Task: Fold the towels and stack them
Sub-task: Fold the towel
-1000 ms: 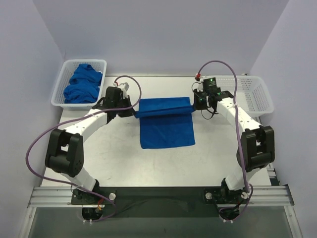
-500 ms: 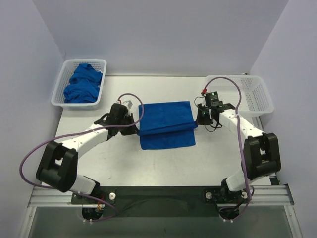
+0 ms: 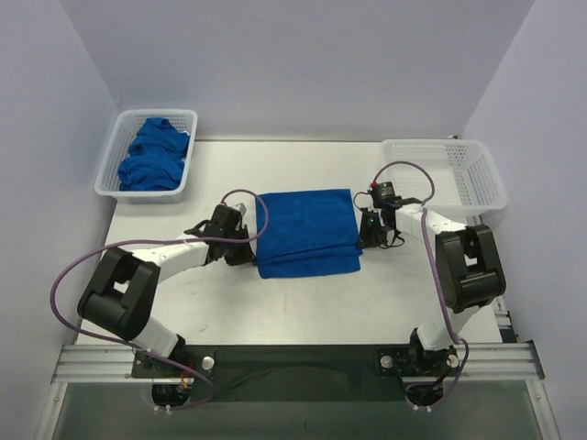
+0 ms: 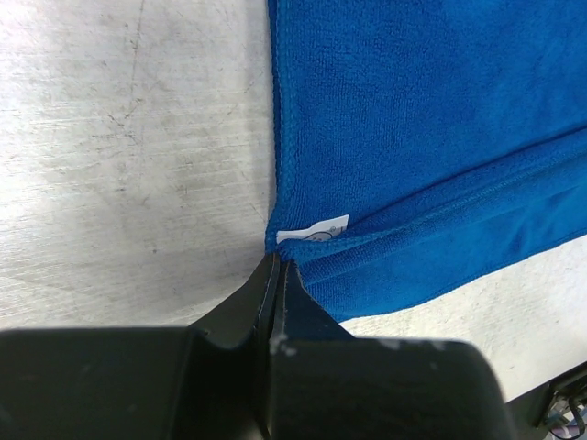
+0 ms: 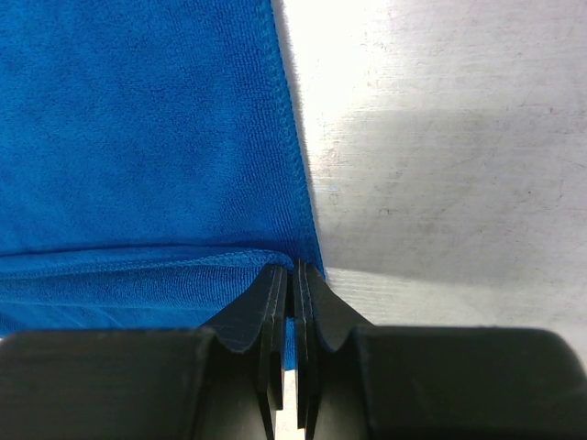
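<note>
Tag white, print illegible, on towel corner.

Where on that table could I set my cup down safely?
Bare table lies between the full basket and the empty basket, and between the folded towel and the arm bases. The middle is crowded: left fingers and right fingers pinch the towel's corners.
</note>
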`<action>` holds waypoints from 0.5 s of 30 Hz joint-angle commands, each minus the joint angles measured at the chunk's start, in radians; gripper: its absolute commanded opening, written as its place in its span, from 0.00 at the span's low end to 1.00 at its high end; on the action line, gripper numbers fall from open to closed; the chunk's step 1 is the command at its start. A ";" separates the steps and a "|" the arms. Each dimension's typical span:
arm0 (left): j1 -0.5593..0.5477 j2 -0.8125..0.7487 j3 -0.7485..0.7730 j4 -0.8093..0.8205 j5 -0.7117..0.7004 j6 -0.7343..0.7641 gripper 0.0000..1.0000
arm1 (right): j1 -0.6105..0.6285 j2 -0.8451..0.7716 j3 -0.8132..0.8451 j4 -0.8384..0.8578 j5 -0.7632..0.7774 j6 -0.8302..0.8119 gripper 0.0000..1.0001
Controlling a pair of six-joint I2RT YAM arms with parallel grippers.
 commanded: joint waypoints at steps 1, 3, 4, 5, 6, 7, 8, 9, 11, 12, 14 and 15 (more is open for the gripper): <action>-0.003 0.002 -0.014 0.000 -0.046 0.003 0.00 | -0.017 0.007 -0.014 -0.012 0.041 0.013 0.00; -0.003 -0.018 -0.012 -0.001 -0.046 0.007 0.00 | -0.016 -0.011 -0.017 -0.013 0.039 0.013 0.00; -0.003 -0.027 -0.011 -0.009 -0.050 0.012 0.00 | -0.016 -0.018 -0.019 -0.013 0.041 0.012 0.00; -0.003 -0.035 -0.008 -0.009 -0.053 0.015 0.00 | -0.016 -0.034 -0.017 -0.015 0.044 0.010 0.00; -0.003 -0.050 -0.006 -0.010 -0.064 0.024 0.00 | -0.016 -0.041 -0.017 -0.018 0.045 0.010 0.00; -0.003 -0.058 -0.002 -0.020 -0.069 0.026 0.00 | -0.016 -0.050 -0.014 -0.018 0.050 0.009 0.00; -0.003 -0.064 0.005 -0.027 -0.073 0.030 0.00 | -0.017 -0.064 -0.013 -0.021 0.051 0.009 0.00; -0.003 -0.073 0.020 -0.033 -0.076 0.039 0.00 | -0.016 -0.071 -0.007 -0.024 0.053 0.010 0.00; -0.003 -0.084 0.040 -0.061 -0.084 0.047 0.00 | -0.016 -0.096 0.001 -0.030 0.056 0.009 0.00; -0.003 -0.095 0.061 -0.069 -0.086 0.055 0.00 | -0.016 -0.105 0.009 -0.035 0.058 0.010 0.00; -0.002 -0.115 0.083 -0.096 -0.096 0.062 0.00 | -0.016 -0.136 0.016 -0.041 0.068 0.013 0.00; -0.003 -0.122 0.103 -0.105 -0.103 0.067 0.00 | -0.016 -0.146 0.023 -0.050 0.073 0.015 0.00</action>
